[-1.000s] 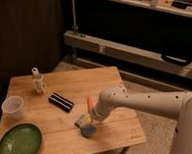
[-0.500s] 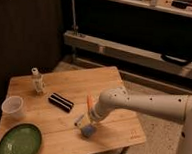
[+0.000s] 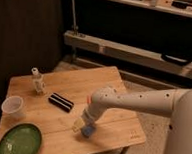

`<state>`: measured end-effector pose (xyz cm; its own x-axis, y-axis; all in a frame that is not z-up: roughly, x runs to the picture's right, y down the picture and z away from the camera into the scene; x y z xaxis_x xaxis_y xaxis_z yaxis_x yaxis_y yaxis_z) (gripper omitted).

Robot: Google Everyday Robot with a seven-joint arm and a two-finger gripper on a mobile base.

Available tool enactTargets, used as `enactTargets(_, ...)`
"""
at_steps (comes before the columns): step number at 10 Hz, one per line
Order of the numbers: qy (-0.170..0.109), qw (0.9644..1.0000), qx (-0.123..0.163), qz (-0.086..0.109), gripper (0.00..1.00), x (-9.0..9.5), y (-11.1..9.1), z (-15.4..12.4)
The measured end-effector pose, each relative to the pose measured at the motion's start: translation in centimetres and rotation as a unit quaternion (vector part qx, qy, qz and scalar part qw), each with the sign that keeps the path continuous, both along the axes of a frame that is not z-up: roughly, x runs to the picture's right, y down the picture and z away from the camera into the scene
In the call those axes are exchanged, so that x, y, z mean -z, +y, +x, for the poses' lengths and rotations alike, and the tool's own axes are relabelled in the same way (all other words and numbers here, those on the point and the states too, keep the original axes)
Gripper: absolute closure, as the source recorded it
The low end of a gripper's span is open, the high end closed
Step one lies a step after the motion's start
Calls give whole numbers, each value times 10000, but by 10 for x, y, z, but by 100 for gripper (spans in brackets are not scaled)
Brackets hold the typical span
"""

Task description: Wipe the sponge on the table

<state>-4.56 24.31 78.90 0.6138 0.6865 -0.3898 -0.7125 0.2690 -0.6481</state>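
The gripper is at the sponge near the table front edge; block behind-left, plate front-left

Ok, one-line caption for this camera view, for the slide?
Gripper down at the blue sponge near the front edge of the wooden table; black block, cup and green plate alongside.

Low rectangular light-wood plank table. Small flat blue sponge near tabletop's front edge, roughly mid-width. White arm's gripper down on sponge, touching it. Black striped rectangular block mid-tabletop. Round green plate at front-left corner. Translucent white cup by left edge. Small white bottle near back-left corner.
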Motion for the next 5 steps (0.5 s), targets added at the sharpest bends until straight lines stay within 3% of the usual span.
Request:
enactTargets(1,13,10000,22,-21,31,-1,2,0)
enactTargets(4,97,9999,64,-88,62,-1,6,1)
enactTargets(5,125,9999,54,-90,66,-1,5,2)
